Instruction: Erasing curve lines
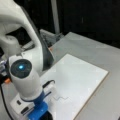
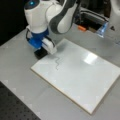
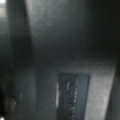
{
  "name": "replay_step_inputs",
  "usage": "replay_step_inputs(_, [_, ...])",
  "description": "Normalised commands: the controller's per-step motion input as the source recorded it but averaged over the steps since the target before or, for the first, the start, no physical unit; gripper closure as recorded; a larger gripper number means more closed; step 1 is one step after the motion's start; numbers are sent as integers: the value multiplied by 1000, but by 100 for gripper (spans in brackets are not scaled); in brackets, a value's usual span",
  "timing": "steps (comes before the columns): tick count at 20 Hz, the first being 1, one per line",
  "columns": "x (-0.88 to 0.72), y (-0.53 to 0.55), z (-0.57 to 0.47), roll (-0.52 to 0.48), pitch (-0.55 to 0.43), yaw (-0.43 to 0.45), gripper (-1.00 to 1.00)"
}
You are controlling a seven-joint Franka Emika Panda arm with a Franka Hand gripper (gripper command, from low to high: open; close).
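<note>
The curve lines (image 2: 57, 62) are one thin dark squiggle near the left corner of the white board (image 2: 82, 75); they also show in a front view as the curve lines (image 1: 60, 98) near the bottom of the board (image 1: 80, 77). My gripper (image 2: 40, 49), with blue parts, stands just off that corner, closed on a black block eraser (image 2: 41, 53) and a short way left of the squiggle. In a front view the gripper (image 1: 41, 112) sits at the bottom left. The wrist view is dark, with a dark oblong block (image 3: 72, 97) close below.
The board lies on a grey table (image 2: 22, 82). A dark perforated surface (image 2: 12, 110) is at the bottom left of a front view. Metal framing and an orange part (image 2: 81, 28) sit behind the board. The arm's white body (image 1: 22, 72) fills the left of a front view.
</note>
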Motion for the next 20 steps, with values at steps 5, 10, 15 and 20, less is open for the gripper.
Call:
replay_step_inputs(5, [12,66,-40,-1,-68,-91,100])
replay_step_inputs(10, [-11,111,64,-18,-40,-130,100])
replay_step_inputs(15, [-31,120,163,-20,6,-136,100])
replay_step_inputs(20, [-53,106,264,-50,48,-116,100])
